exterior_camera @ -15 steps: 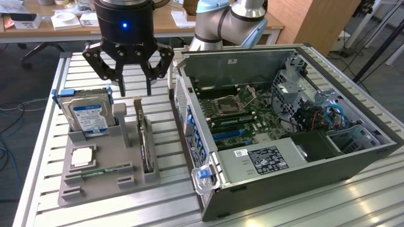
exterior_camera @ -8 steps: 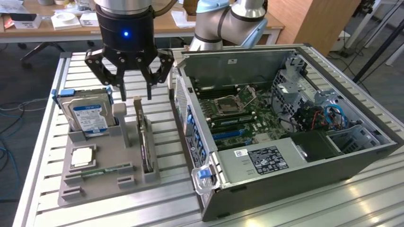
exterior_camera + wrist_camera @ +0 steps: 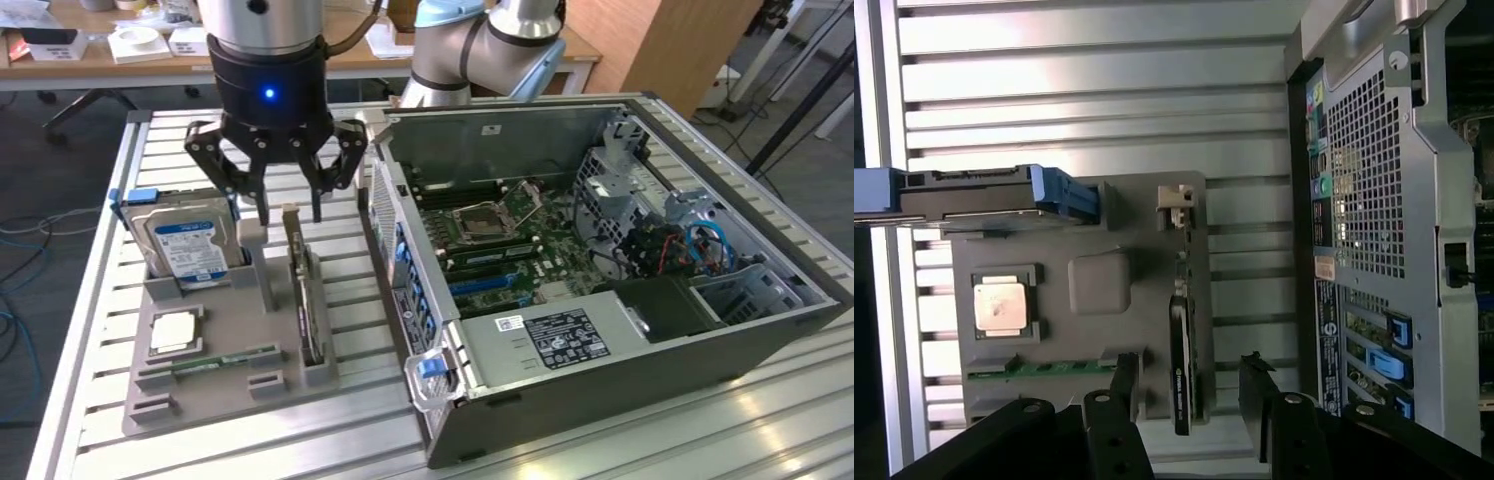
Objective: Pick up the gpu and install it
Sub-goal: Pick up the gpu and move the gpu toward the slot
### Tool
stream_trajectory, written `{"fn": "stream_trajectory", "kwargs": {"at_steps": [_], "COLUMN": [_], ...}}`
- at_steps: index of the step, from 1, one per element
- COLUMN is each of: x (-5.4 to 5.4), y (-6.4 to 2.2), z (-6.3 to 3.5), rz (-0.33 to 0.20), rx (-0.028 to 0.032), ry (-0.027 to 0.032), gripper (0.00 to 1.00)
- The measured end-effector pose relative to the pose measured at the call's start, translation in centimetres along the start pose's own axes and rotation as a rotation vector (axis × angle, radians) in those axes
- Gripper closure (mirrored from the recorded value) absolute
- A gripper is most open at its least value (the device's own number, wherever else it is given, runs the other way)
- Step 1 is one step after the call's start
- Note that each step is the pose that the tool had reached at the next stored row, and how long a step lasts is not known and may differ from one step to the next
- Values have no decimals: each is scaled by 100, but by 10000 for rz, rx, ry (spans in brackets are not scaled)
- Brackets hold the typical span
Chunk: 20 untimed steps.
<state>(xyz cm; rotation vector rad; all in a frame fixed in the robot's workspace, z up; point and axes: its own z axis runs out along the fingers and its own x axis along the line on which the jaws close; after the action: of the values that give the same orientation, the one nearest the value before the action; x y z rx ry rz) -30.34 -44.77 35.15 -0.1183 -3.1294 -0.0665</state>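
Gpu (image 3: 304, 300) on edge in holder (image 3: 227, 335), beside computer case (image 3: 601, 330), on the exterior view's left. Likely approach step: tool (image 3: 291, 212) open, poised just above, apart. Calls for jaws square astride thin edge.

Silver tubular arm (image 3: 454, 60) with pale-blue joint caps (image 3: 447, 10); black cylindrical wrist housing (image 3: 271, 75) showing a small blue light (image 3: 271, 94); black linked-bar pincer (image 3: 291, 212) with round pivot pins (image 3: 1286, 400).
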Motion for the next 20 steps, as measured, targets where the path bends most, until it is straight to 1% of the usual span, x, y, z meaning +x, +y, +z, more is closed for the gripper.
{"fn": "stream_trajectory", "kwargs": {"at_steps": [20], "x": [-5], "y": [-39], "z": [336], "rz": [-1], "rx": [1], "ry": [9], "gripper": [47]}}
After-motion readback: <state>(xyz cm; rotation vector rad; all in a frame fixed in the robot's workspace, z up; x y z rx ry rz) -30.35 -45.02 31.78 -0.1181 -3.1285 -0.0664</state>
